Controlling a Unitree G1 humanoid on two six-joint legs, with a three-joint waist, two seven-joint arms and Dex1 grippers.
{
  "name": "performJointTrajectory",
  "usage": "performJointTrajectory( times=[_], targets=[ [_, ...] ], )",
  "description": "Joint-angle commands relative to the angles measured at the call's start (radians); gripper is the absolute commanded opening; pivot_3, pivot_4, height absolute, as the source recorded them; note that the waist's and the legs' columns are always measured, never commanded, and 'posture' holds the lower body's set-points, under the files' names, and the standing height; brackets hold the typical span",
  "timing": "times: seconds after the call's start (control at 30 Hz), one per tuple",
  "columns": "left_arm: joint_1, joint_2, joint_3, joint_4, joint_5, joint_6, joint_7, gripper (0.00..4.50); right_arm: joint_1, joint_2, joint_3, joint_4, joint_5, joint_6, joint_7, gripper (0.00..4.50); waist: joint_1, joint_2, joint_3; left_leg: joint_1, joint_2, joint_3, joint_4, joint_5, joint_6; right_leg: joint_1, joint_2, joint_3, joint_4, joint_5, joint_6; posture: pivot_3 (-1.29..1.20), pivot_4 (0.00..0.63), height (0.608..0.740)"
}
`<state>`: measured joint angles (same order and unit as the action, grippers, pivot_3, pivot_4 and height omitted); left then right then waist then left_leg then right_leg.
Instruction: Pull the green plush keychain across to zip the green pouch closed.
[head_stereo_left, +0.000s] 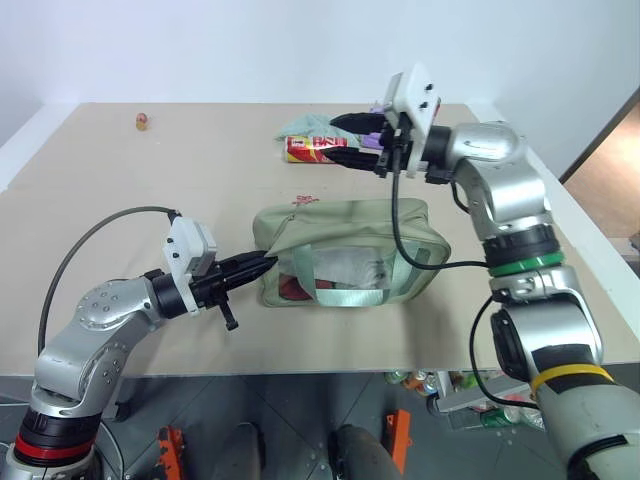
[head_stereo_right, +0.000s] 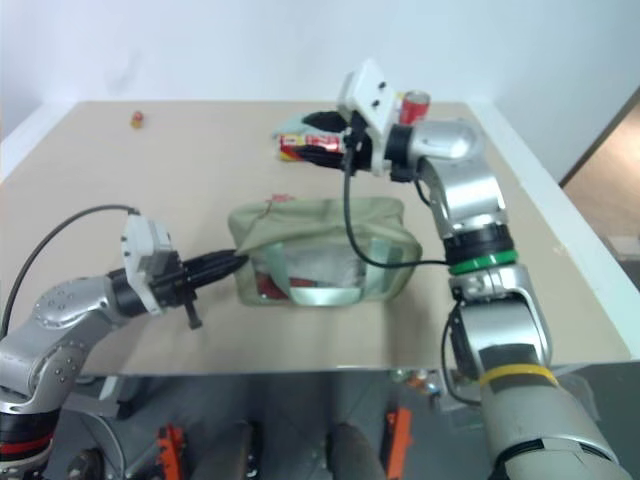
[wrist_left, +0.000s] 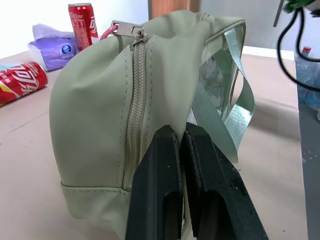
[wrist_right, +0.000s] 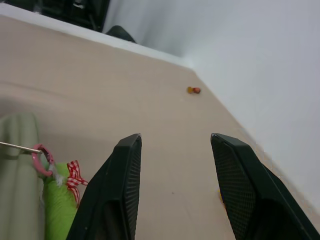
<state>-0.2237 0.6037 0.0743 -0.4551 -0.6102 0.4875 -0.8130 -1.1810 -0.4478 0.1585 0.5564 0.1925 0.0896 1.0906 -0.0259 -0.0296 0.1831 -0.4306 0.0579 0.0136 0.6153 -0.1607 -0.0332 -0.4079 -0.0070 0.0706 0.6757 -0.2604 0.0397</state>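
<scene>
On table (head_stereo_left: 90, 190): one pouch (head_stereo_left: 350, 250) (two cans (head_stereo_left: 312, 148))

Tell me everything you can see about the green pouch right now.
The green pouch is a pale sage-green, soft fabric bag lying on the table, with a clear side panel, light green strap handles and a zipper along its top. At its end a metal puller carries a pink ring and the green plush keychain with a red-checked bow. The left gripper, shut, pinches the pouch's near end. The right gripper hangs open, apart from it.
</scene>
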Motion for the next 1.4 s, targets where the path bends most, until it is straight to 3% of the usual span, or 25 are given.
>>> performJointTrajectory(
  times=[0.03, 0.17, 0.4, 0.67, 1.03, 1.13, 1.27, 1.4],
  targets=[
    [0.020, 0.011, -0.038, -0.010, 0.011, 0.016, -0.013, 0.00, -0.020, -0.002, 0.031, 0.036, -0.025, -0.047, 0.106, 2.25, 0.003, 0.000, 0.000, 0.000, 0.000, 0.000, 0.000, -0.001, 0.000, 0.000, 0.000, 0.000, 0.000, 0.000, 0.000, 0.00, 0.150, 0.740],
    [0.015, 0.010, -0.036, -0.001, 0.022, 0.009, -0.002, 0.00, 0.026, -0.028, 0.058, -0.049, 0.004, 0.026, 0.240, 2.25, 0.004, 0.000, 0.000, 0.000, 0.000, 0.000, 0.000, -0.003, 0.000, 0.000, 0.000, 0.000, 0.000, -0.001, -0.001, 0.00, 0.150, 0.740],
    [0.002, 0.009, -0.039, 0.010, 0.029, 0.005, -0.004, 0.00, 0.096, -0.053, 0.064, -0.182, 0.041, 0.151, 0.308, 2.25, 0.004, 0.000, 0.000, 0.000, 0.000, -0.001, 0.000, -0.004, 0.000, 0.001, 0.000, -0.001, 0.000, -0.002, -0.001, 0.00, 0.150, 0.740],
    [-0.018, 0.007, -0.046, 0.025, 0.040, 0.002, -0.006, 0.00, 0.136, -0.056, 0.069, -0.239, 0.042, 0.197, 0.308, 2.25, 0.005, 0.000, 0.000, 0.000, 0.000, -0.001, 0.002, -0.003, 0.000, 0.001, 0.000, -0.001, 0.000, -0.002, 0.001, 0.00, 0.150, 0.740],
    [-0.027, 0.001, -0.055, 0.023, 0.045, 0.003, 0.001, 0.00, 0.152, 0.033, 0.063, -0.193, 0.024, 0.154, 0.234, 2.25, 0.005, 0.000, 0.000, 0.000, 0.000, -0.001, 0.001, -0.003, 0.000, 0.001, 0.000, -0.001, 0.000, -0.002, 0.001, 0.00, 0.150, 0.740],
    [-0.027, -0.001, -0.057, 0.022, 0.049, 0.004, 0.002, 0.00, 0.144, 0.040, 0.053, -0.173, 0.026, 0.143, 0.225, 1.46, 0.005, 0.000, 0.000, 0.000, 0.000, 0.000, 0.001, -0.004, 0.000, 0.001, 0.000, 0.000, 0.000, -0.002, 0.001, 0.00, 0.150, 0.740],
    [-0.025, -0.005, -0.063, 0.019, 0.056, 0.002, 0.004, 0.00, 0.140, 0.041, 0.045, -0.162, 0.030, 0.135, 0.220, 0.04, 0.005, 0.000, 0.000, 0.000, 0.000, -0.001, 0.001, -0.004, 0.000, 0.001, 0.000, -0.001, 0.000, -0.002, 0.001, 0.00, 0.150, 0.740],
    [-0.030, -0.008, -0.068, 0.020, 0.059, 0.003, 0.008, 0.00, 0.143, 0.026, 0.034, -0.169, 0.030, 0.133, 0.216, 0.04, 0.005, 0.000, 0.000, 0.000, 0.000, -0.001, 0.001, -0.003, 0.000, 0.001, 0.000, -0.001, 0.000, -0.002, 0.001, 0.00, 0.150, 0.740]
  ],
)
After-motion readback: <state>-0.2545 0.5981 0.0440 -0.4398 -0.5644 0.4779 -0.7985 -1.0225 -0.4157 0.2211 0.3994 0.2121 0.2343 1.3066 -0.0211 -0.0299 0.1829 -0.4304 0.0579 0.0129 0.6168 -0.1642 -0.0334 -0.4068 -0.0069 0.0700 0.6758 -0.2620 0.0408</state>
